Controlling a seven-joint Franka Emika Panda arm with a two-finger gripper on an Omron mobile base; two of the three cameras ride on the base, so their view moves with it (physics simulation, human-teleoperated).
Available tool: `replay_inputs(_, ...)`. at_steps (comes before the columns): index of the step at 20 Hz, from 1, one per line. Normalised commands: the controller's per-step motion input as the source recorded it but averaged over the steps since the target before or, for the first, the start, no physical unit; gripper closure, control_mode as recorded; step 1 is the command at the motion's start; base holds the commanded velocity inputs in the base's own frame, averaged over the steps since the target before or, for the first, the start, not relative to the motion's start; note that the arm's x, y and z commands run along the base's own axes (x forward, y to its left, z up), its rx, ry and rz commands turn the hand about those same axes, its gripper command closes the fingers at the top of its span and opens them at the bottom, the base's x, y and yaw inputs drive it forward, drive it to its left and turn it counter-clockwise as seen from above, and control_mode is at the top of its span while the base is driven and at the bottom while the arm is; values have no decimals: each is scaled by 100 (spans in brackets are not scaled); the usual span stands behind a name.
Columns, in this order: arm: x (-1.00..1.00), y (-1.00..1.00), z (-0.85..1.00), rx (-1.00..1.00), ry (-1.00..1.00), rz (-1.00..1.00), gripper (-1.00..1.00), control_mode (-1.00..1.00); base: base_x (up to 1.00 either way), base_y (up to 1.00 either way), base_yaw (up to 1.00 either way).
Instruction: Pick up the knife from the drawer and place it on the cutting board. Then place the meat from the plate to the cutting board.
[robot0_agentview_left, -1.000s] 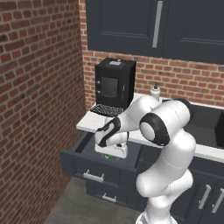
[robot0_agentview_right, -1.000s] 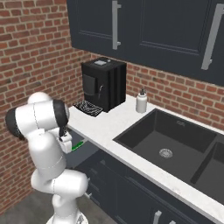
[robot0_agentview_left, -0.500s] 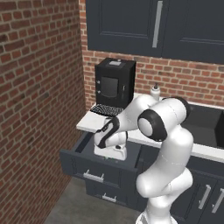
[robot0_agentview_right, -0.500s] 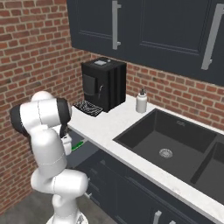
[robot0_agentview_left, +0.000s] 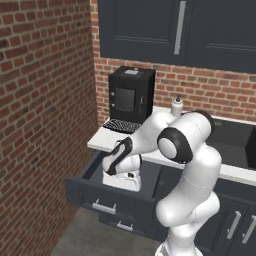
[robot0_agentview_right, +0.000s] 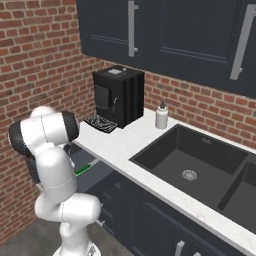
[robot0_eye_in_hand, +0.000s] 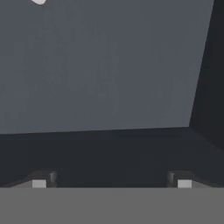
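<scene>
Gripper (robot0_eye_in_hand: 111, 181) lowered into the pulled-out drawer (robot0_agentview_left: 95, 192) beneath the worktop (robot0_agentview_right: 125, 145), jaws spread wide and empty above the grey drawer floor. Knife (robot0_agentview_right: 82, 170), green handle visible, lies inside the drawer beside the arm.

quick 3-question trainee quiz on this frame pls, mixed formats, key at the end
1. True or false: the drawer stands pulled open under the counter.
2. The pincer is: A) shut on the knife, B) open with nothing between its tips, C) shut on the soap bottle.
3. Fill in: the green-handled knife lies in the ____.

Key: 1 true. 2 B; the hand view shows the two tips wide apart over the bare drawer floor. 3 drawer; the right base view shows the handle there, beside the arm.
</scene>
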Motion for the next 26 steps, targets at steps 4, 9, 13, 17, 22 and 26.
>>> replay_inputs(4, -88, 36, -1, 6, 8, 0, -100, -100, 0, 0, 0)
replay_inputs(9, -99, 44, 0, 5, 7, 0, -100, -100, 0, 0, 0)
replay_inputs(13, -100, 43, 0, 3, 3, 0, -100, -100, 0, 0, 0)
replay_inputs(17, -100, 30, 24, 0, -1, 0, -100, -100, 0, 0, 0)
replay_inputs(22, -48, 9, 76, 0, -17, 0, -100, -100, 0, 0, 0)
replay_inputs(26, 64, -12, 72, 0, -14, 2, -100, -100, 0, 0, 0)
